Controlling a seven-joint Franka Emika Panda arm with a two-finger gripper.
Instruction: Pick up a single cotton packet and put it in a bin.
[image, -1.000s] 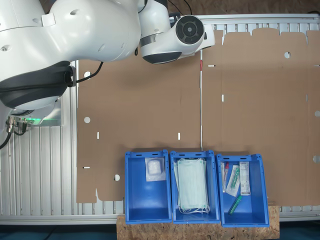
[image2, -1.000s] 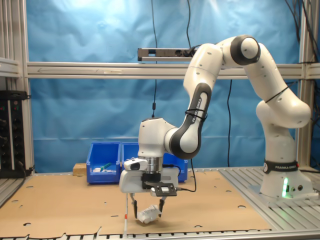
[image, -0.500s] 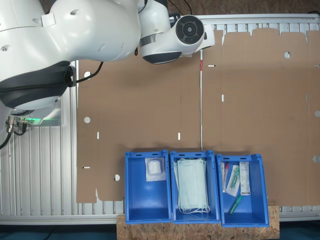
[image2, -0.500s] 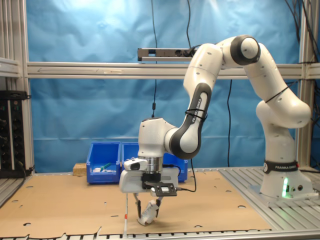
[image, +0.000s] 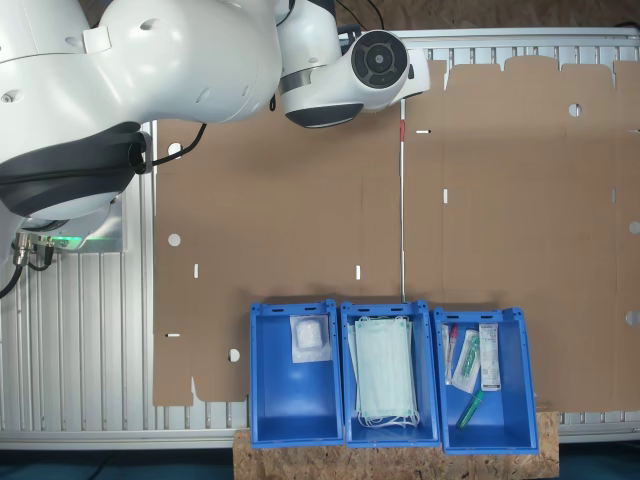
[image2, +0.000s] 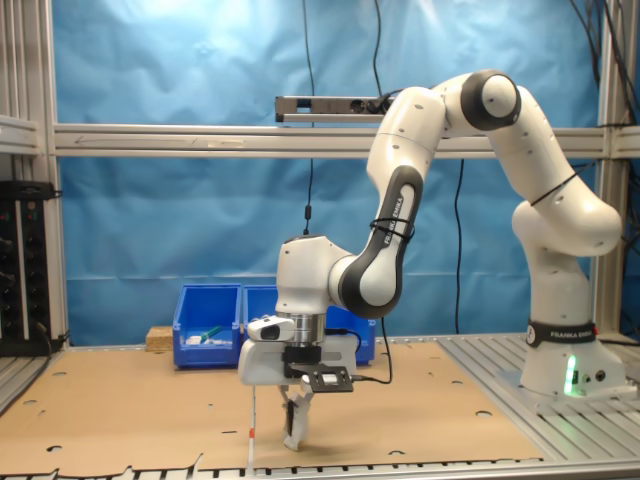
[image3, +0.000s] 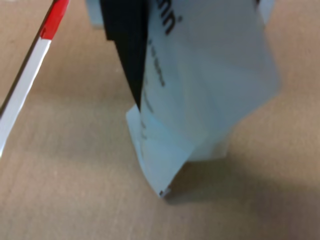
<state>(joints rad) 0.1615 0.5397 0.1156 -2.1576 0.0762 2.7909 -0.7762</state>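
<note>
White arm bent low over the cardboard — pincer (image2: 296, 418) straight down, clamped on the cotton packet (image2: 294, 428).

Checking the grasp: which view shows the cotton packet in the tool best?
Wrist view: the cotton packet is close up, hanging crumpled beside a dark finger. In the second exterior view it is a small white sliver in the tool, low over the cardboard.

arm (image2: 440, 150): glossy white rounded shells | dark grey joint bands | black cable | green base light (image2: 571, 378)
</note>
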